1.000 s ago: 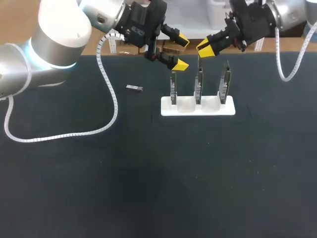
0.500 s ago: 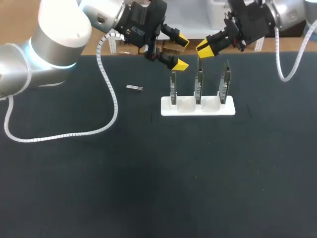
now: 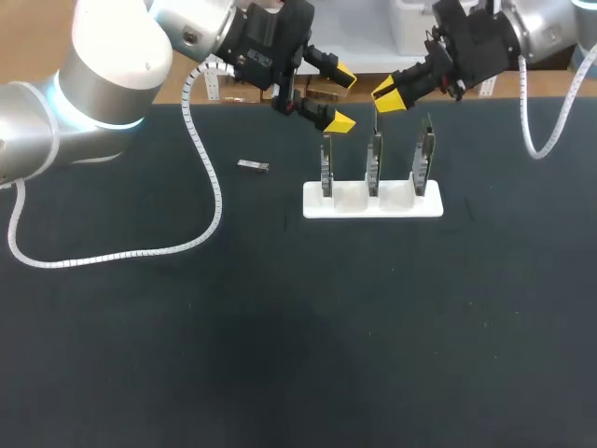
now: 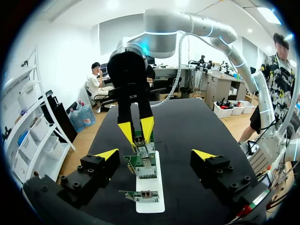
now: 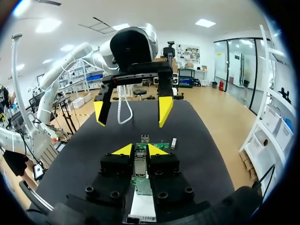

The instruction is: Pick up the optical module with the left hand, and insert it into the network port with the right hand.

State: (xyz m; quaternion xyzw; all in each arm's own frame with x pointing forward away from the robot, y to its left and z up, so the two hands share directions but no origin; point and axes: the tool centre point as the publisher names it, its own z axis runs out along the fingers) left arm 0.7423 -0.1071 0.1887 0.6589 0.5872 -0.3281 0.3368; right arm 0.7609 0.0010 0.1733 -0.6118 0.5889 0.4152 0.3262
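Head view: the optical module (image 3: 252, 166) lies flat on the black table (image 3: 280, 327), well apart from both arms and untouched. The left gripper (image 3: 339, 97) hangs wide open and empty above the left end of the white holder (image 3: 373, 205), over the leftmost of the three upright circuit boards (image 3: 326, 163). From that gripper the module lies to the left, a little nearer, and down at table level. The module's long axis runs roughly left to right, tilted slightly. The open fingers stand one far and one near, so their gap crosses that axis. I judge they could straddle its narrow width with little wrist turn.

The left arm is clearly the nearer one. The right gripper (image 3: 387, 93) sits above the middle board, to the right of the left gripper and farther from the module. I cannot tell whether it is closed on anything.

The right wrist view shows the module on the cloth just beside the boards. The left wrist view faces the other way and does not show it. So the coming move looks like a leftward, downward reach onto the module.
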